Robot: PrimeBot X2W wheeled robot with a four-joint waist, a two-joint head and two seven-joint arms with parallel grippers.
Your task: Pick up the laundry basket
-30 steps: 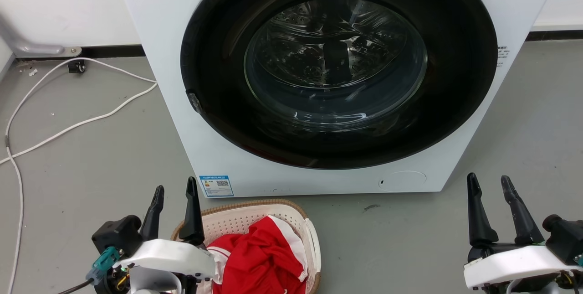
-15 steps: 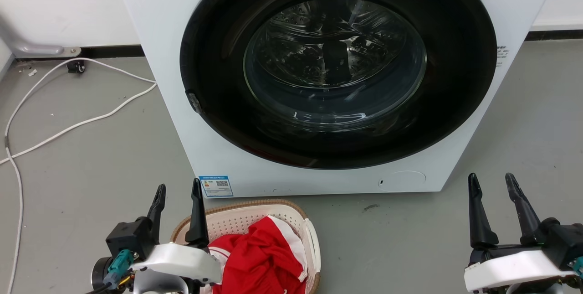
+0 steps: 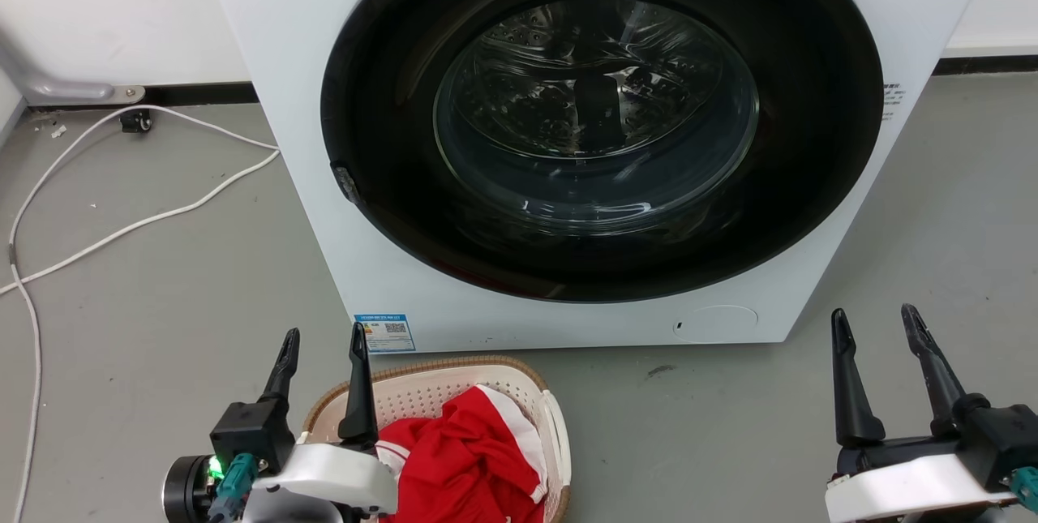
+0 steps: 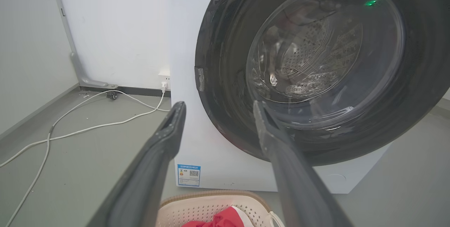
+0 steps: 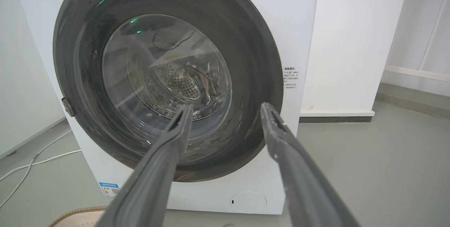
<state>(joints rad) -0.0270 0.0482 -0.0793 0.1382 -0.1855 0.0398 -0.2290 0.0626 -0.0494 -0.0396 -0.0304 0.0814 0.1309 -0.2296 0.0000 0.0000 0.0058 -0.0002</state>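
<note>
The laundry basket (image 3: 422,393) is cream-white and perforated with a brown woven rim. It sits on the floor in front of the washer at the lower left of centre and holds red and white clothing (image 3: 466,458). The left wrist view catches its far rim (image 4: 211,199), and a corner of that rim (image 5: 75,214) shows in the right wrist view. My left gripper (image 3: 323,334) is open over the basket's left edge, its right finger above the rim, not touching it. At the lower right my right gripper (image 3: 873,314) is open and empty, far from the basket.
A white front-loading washer (image 3: 568,142) with its dark round door shut stands close behind the basket. White cables (image 3: 122,223) trail over the grey floor at the left. Bare floor lies between the basket and the right gripper. A white wall runs behind.
The left arm has turned and shifted slightly right and down, its fingers now standing straighter over the basket's left rim. The right gripper has rotated a little. The basket has stayed put.
</note>
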